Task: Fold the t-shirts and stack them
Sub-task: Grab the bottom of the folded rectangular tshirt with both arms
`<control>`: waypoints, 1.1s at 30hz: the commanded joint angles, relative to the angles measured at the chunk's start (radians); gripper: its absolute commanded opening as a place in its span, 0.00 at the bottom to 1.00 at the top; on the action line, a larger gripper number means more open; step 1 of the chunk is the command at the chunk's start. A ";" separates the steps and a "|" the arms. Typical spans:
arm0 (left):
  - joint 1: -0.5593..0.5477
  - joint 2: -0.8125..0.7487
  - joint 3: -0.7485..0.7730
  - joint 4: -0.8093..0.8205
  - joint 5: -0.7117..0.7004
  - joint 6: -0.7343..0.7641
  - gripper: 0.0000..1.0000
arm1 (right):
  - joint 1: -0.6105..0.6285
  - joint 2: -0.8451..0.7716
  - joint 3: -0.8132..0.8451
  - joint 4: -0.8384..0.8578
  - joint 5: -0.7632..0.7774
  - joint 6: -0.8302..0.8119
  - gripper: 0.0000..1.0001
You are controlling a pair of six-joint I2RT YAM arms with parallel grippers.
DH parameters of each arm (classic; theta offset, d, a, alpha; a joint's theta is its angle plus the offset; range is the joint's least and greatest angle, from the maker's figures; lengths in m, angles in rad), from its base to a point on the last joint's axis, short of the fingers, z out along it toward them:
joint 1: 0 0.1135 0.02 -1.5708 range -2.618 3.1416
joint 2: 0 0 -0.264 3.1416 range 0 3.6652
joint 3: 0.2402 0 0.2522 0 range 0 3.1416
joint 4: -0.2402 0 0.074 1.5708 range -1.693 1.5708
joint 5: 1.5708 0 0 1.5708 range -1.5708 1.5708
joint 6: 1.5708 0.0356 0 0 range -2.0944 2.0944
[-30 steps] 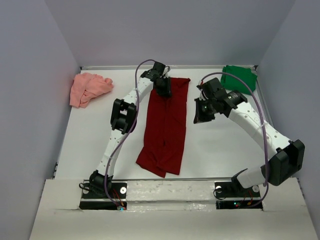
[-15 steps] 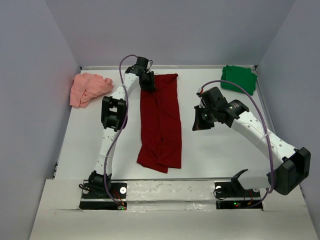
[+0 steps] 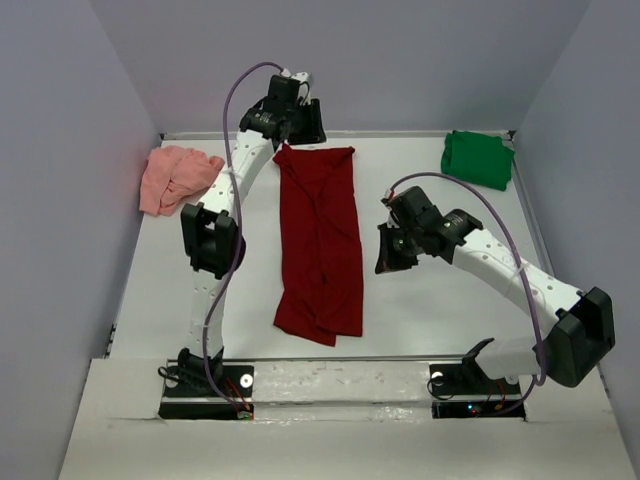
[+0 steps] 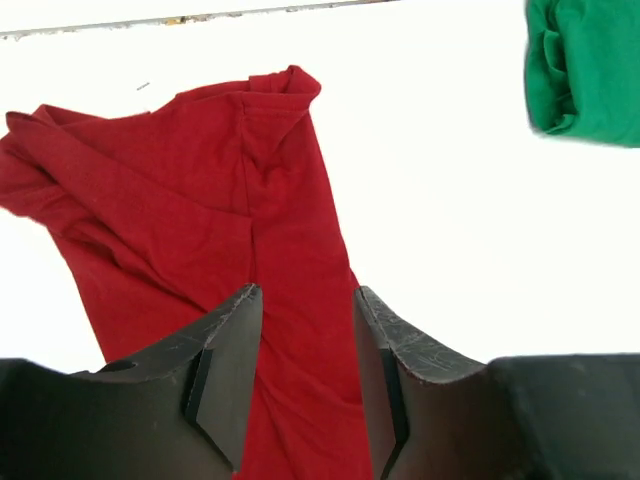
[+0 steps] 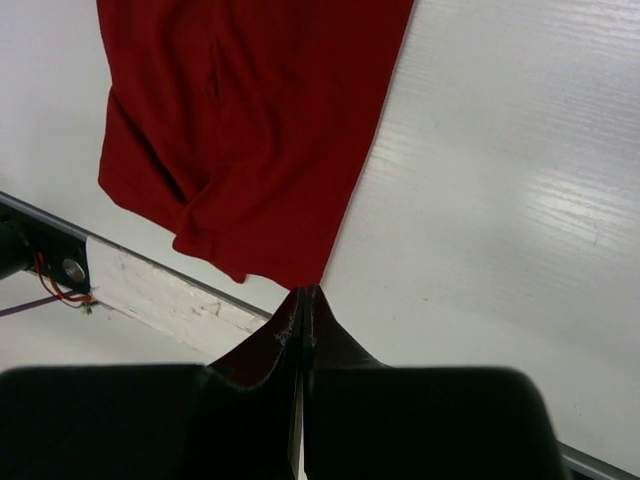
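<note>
The dark red t-shirt point(image 3: 320, 240) lies as a long folded strip down the middle of the table. It also shows in the left wrist view point(image 4: 200, 200) and the right wrist view point(image 5: 250, 120). My left gripper point(image 3: 300, 118) is open and empty, raised over the shirt's far end point(image 4: 306, 292). My right gripper point(image 3: 390, 250) is shut and empty, just right of the shirt's right edge point(image 5: 303, 290). The bright green t-shirt point(image 3: 478, 158) sits folded at the far right point(image 4: 590, 70). The salmon-pink t-shirt point(image 3: 178, 176) lies crumpled at the far left.
Grey walls close in the table on the left, right and back. The white front ledge point(image 3: 330, 372) with both arm bases runs along the near edge, and it also shows in the right wrist view point(image 5: 170, 290).
My left gripper pulled the red shirt's far end to the left, then rose toward the back wall, off the cloth. My right gripper drifted a little left and nearer.
</note>
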 commanded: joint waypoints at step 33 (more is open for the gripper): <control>-0.004 -1.005 -1.594 0.132 0.128 -0.255 0.45 | 0.010 -0.045 -0.399 0.437 -0.311 0.136 0.38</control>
